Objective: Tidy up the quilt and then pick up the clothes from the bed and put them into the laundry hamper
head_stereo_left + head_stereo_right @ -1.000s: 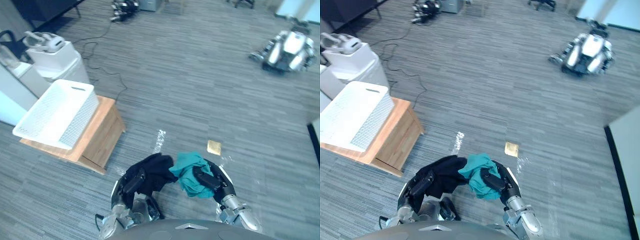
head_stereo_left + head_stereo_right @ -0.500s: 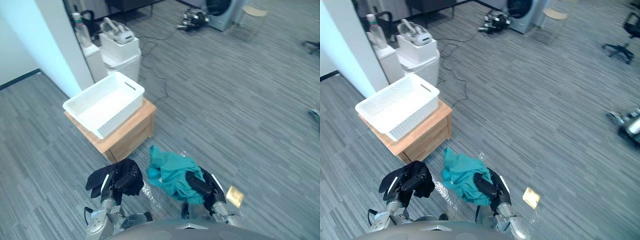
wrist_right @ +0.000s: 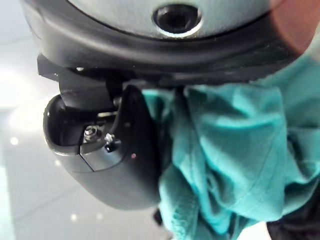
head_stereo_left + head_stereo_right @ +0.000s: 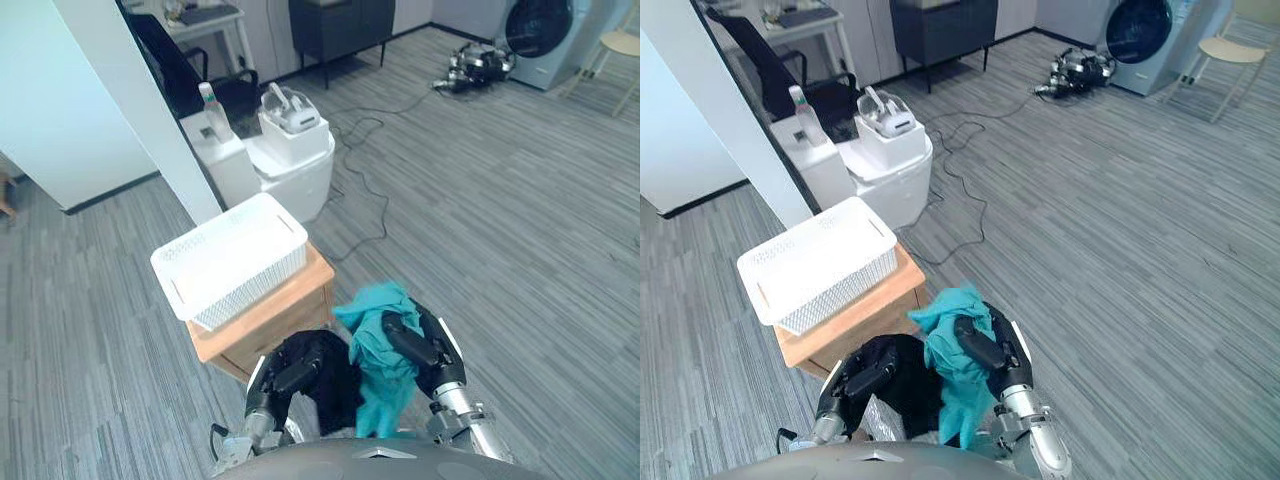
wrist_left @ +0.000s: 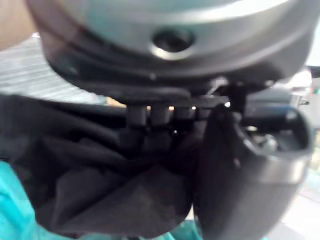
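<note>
My left hand (image 4: 287,377) is clenched on the black garment (image 4: 327,366); the left wrist view shows its fingers (image 5: 150,131) curled into the dark folds. My right hand (image 4: 412,340) is likewise closed round the teal garment (image 4: 372,335), thumb (image 3: 137,150) pressed against the bunched cloth, with a tail of it hanging below the hand. Both loads are carried low and close to the body, the two garments touching side by side. The laundry hamper (image 4: 252,288), a white mesh basket, sits on a wooden stand (image 4: 275,322) ahead of the hands and to their left, apparently empty. Its long axis runs across my view, slanting from near-left to far-right. The near corner of the stand lies just beyond the black garment, so I judge the left hand the nearer of the two. The right hand must reach forward and across to clear the rim. Neither garment is over the hamper yet.
</note>
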### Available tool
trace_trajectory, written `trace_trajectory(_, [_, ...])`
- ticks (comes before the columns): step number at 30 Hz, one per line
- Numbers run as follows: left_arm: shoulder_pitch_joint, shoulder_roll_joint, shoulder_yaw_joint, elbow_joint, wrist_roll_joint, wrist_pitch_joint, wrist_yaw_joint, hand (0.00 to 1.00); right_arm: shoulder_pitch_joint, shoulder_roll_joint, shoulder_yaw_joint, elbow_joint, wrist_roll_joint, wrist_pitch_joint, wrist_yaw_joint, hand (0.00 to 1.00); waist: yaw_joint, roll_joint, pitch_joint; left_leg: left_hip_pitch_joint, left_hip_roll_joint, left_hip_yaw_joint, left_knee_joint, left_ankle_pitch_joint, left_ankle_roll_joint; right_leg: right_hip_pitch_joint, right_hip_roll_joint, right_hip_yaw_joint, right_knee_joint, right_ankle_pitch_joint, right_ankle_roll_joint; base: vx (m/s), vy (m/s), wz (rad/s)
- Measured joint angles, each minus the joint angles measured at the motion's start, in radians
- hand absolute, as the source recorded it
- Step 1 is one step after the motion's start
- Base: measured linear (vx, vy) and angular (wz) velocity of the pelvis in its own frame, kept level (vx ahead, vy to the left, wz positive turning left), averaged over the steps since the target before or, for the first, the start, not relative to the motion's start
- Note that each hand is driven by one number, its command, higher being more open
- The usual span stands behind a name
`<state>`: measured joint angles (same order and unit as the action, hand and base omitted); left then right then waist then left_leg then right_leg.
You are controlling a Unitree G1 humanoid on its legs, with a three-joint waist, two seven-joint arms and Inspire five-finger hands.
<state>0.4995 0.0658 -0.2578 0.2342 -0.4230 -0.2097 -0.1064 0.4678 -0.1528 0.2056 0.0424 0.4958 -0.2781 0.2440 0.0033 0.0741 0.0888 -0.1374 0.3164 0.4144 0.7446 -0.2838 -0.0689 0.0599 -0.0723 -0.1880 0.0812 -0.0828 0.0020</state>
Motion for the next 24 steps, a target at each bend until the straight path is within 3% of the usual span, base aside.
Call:
trace_trajectory(2, [-0.002,-0.002,0.014,-0.008,0.000,0.002,-0.008,0.00,-0.013,0.000,0.001,0.001,-0.002,0.000,0.000,0.00,0.013,0.001,-0.001,-0.018,-0.058,0.027,-0.162,-0.006,0.007,0.020,-0.009,0.001,-0.011,-0.018,0.012,0.27,0.026,0.06])
trace_trajectory(3, [-0.001,-0.008,0.024,-0.008,0.000,0.011,-0.008,0.00,-0.014,-0.001,0.001,0.002,-0.007,0.000,0.000,0.00,0.022,0.001,-0.002,-0.019,-0.102,0.050,-0.298,0.024,0.023,0.030,-0.018,-0.001,-0.009,-0.026,0.029,0.31,0.089,-0.14])
trace_trajectory(4, [0.012,-0.012,0.042,-0.003,0.000,0.018,-0.005,0.00,-0.013,0.003,0.009,0.021,-0.020,0.001,0.001,0.00,0.034,-0.006,-0.008,0.008,-0.132,0.078,-0.369,0.109,0.076,0.032,-0.032,0.008,0.012,-0.044,0.062,0.33,0.084,-0.12])
trace_trajectory(5, [0.018,-0.018,0.047,0.000,0.001,0.023,-0.001,0.00,-0.012,0.007,0.017,0.032,-0.021,0.005,0.000,0.00,0.031,-0.014,-0.015,0.016,-0.144,0.099,-0.373,0.114,0.080,0.039,-0.044,0.005,0.018,-0.045,0.064,0.40,0.078,0.11])
trace_trajectory(7, [0.023,-0.008,0.074,-0.003,0.001,0.024,0.000,0.00,0.007,0.035,0.042,0.031,-0.024,0.006,0.000,0.00,0.026,-0.060,-0.019,0.024,-0.155,0.170,-0.358,0.098,0.117,0.053,-0.072,-0.028,0.022,-0.051,0.070,0.31,0.075,0.30])
trace_trajectory(10, [0.009,0.002,0.086,-0.001,0.001,0.023,-0.006,0.00,-0.006,0.050,0.051,0.033,-0.099,0.006,-0.021,0.00,0.025,-0.088,-0.027,0.032,-0.174,0.188,-0.362,0.082,0.135,0.065,-0.086,-0.030,0.031,-0.050,0.071,0.24,0.076,0.23])
trace_trajectory(11, [0.001,0.006,0.086,0.001,0.001,0.022,-0.008,0.00,-0.013,0.046,0.050,0.033,-0.101,0.006,-0.032,0.00,0.024,-0.090,-0.027,0.037,-0.179,0.182,-0.372,0.078,0.131,0.061,-0.088,-0.032,0.049,-0.051,0.076,0.17,0.066,0.33])
trace_trajectory(12, [-0.021,0.015,0.082,0.011,0.003,0.021,-0.020,0.00,-0.015,0.040,0.038,0.032,-0.102,0.003,-0.066,0.00,0.019,-0.092,-0.027,0.061,-0.198,0.159,-0.422,0.071,0.120,0.032,-0.095,-0.034,0.149,-0.073,0.114,0.14,0.075,0.47])
trace_trajectory(13, [-0.043,0.025,0.076,0.031,0.002,0.021,-0.040,0.00,-0.026,0.039,0.012,0.033,-0.100,-0.001,-0.102,0.00,0.018,-0.097,-0.025,0.100,-0.226,0.133,-0.493,0.082,0.102,-0.053,-0.121,-0.010,0.363,-0.098,0.152,0.13,0.069,0.55])
trace_trajectory(14, [-0.048,0.032,0.075,0.036,0.002,0.021,-0.048,0.00,-0.027,0.037,-0.003,0.032,-0.100,-0.005,-0.116,0.00,0.012,-0.102,-0.020,0.125,-0.239,0.123,-0.525,0.093,0.105,-0.105,-0.134,0.011,0.486,-0.087,0.158,0.15,0.026,0.65])
trace_trajectory(15, [-0.047,0.052,0.075,0.036,0.003,0.021,-0.057,0.00,-0.026,0.034,-0.027,0.032,-0.100,-0.014,-0.132,0.00,-0.011,-0.104,-0.009,0.167,-0.249,0.095,-0.555,0.100,0.103,-0.169,-0.145,0.043,0.627,-0.119,0.123,0.16,-0.042,0.73])
trace_trajectory(16, [-0.031,0.073,0.070,0.036,0.003,0.021,-0.061,0.00,-0.016,0.032,-0.048,0.012,-0.101,-0.022,-0.144,0.00,-0.030,-0.108,-0.009,0.195,-0.247,0.060,-0.560,0.094,0.100,-0.191,-0.136,0.068,0.635,-0.147,0.087,0.17,-0.070,0.79])
trace_trajectory(19, [-0.028,0.145,0.070,0.036,0.000,0.022,-0.075,0.00,0.019,0.015,-0.098,-0.159,-0.099,-0.045,-0.144,0.00,-0.062,-0.111,-0.004,0.228,-0.221,-0.032,-0.550,0.063,0.086,-0.246,-0.074,0.152,0.522,-0.164,0.062,0.16,-0.182,0.86])
trace_trajectory(21, [-0.027,0.165,0.070,0.028,-0.004,0.023,-0.084,0.00,0.027,-0.015,-0.115,-0.268,-0.099,-0.074,-0.142,0.00,-0.065,-0.124,-0.007,0.225,-0.215,-0.072,-0.524,0.047,0.051,-0.240,-0.051,0.188,0.367,-0.098,0.085,0.15,-0.218,0.82])
trace_trajectory(22, [-0.024,0.188,0.075,0.012,-0.003,0.029,-0.092,0.00,0.021,-0.035,-0.134,-0.356,-0.096,-0.094,-0.125,0.00,-0.059,-0.167,-0.007,0.226,-0.233,-0.095,-0.493,0.029,0.022,-0.226,-0.070,0.207,0.287,0.010,0.102,0.19,-0.249,0.47])
trace_trajectory(24, [-0.022,0.168,0.079,0.018,-0.009,0.058,-0.092,0.00,-0.042,-0.101,-0.185,-0.429,-0.093,-0.108,-0.079,0.00,-0.046,-0.144,-0.032,0.212,-0.197,-0.115,-0.485,0.022,0.003,-0.173,-0.046,0.184,0.181,0.010,0.105,0.24,-0.228,0.28])
